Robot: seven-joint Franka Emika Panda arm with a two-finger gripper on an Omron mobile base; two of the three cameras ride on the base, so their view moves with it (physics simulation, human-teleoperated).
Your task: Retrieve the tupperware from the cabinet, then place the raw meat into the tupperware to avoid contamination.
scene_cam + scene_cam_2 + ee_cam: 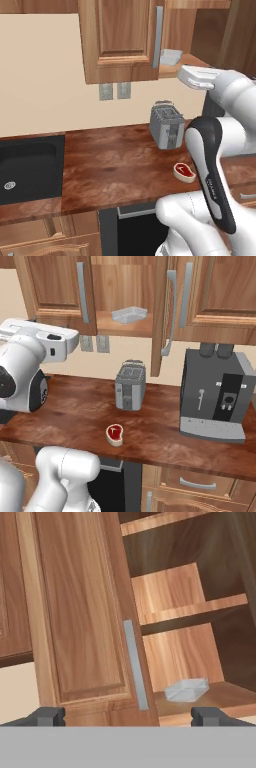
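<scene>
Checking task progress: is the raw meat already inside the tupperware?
No, the raw meat lies on the counter, while the tupperware sits on the cabinet shelf.

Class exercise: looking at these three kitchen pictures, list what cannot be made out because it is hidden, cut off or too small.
- Tupperware: in the left base view the cabinet door's edge covers its left part.
- Toaster: its slots are too small to count in the right base view.
- Coffee machine: its buttons are too small to read.
- Raw meat: it is out of sight in the hand view.
</scene>
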